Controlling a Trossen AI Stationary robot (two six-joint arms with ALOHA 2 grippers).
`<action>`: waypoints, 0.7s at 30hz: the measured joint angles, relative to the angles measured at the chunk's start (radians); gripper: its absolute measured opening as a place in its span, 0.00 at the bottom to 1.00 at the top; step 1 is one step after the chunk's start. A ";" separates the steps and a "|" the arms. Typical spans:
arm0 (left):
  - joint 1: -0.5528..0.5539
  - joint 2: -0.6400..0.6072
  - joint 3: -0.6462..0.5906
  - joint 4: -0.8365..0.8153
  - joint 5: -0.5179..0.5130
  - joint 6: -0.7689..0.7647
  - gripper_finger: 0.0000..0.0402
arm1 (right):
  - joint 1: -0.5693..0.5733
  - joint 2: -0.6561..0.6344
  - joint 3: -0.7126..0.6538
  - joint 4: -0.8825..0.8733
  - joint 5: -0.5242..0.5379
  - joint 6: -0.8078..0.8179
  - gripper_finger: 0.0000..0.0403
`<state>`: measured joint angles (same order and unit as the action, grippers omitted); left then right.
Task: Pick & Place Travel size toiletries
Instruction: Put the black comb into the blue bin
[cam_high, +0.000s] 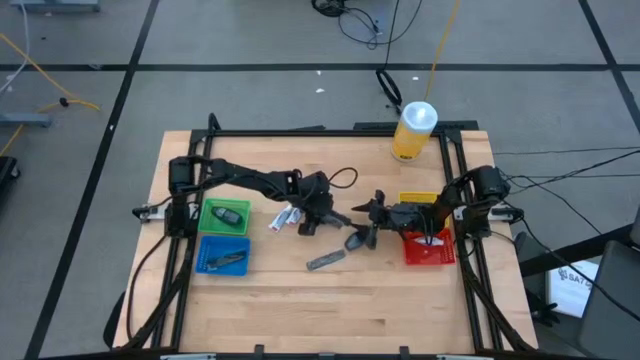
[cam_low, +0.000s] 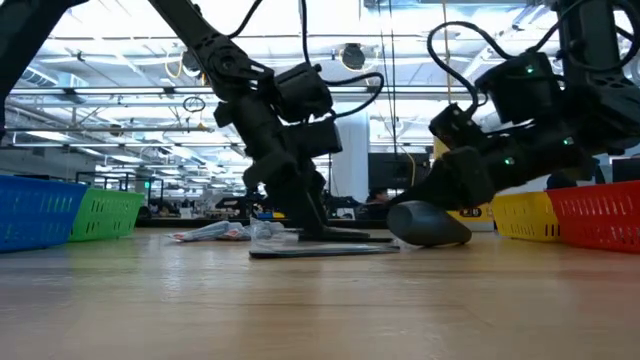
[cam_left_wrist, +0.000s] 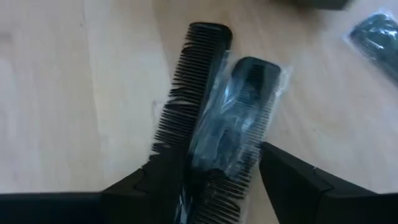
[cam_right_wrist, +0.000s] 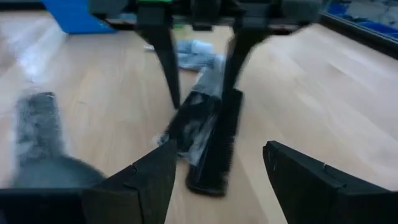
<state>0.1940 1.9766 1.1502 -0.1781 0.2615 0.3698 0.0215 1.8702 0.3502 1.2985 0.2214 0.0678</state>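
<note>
Two black combs lie side by side flat on the table: a bare one (cam_left_wrist: 196, 68) and one in clear wrap (cam_left_wrist: 239, 106), both also in the right wrist view (cam_right_wrist: 208, 134). My left gripper (cam_left_wrist: 211, 158) (cam_high: 312, 218) is open and points down over one end of them, a finger on either side. My right gripper (cam_right_wrist: 217, 149) (cam_high: 372, 215) is open, low over the table just right of the combs, facing them. White-and-blue tubes (cam_high: 285, 217) lie left of the combs. Two grey wrapped pieces (cam_high: 355, 241) (cam_high: 326, 261) lie nearer the table's near edge. My left gripper comes from above, pointing down, with its fingers (cam_left_wrist: 155, 180) across the two combs near one end (cam_left_wrist: 214, 180). The combs lie flat on the table. Whether the pads touch them, I cannot tell.
A green bin (cam_high: 225, 215) and a blue bin (cam_high: 222, 253) holding dark items stand at the left; a red bin (cam_high: 432, 248) and a yellow bin (cam_high: 420, 198) stand at the right under the right arm. A big yellow bottle (cam_high: 413, 130) stands at the far edge. Bare wood lies along the near edge.
</note>
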 joint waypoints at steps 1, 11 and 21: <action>0.000 0.000 0.000 -0.006 -0.011 0.001 0.49 | 0.001 0.001 -0.001 -0.003 0.015 0.000 0.57; 0.000 -0.003 0.000 -0.001 -0.035 -0.006 0.25 | 0.003 0.001 -0.002 0.007 0.044 -0.004 0.57; -0.029 -0.088 -0.003 -0.007 -0.182 -0.040 0.13 | 0.002 0.001 -0.002 0.007 0.044 -0.008 0.56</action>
<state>0.1654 1.8889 1.1469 -0.1852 0.0799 0.3298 0.0238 1.8709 0.3481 1.3052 0.2653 0.0597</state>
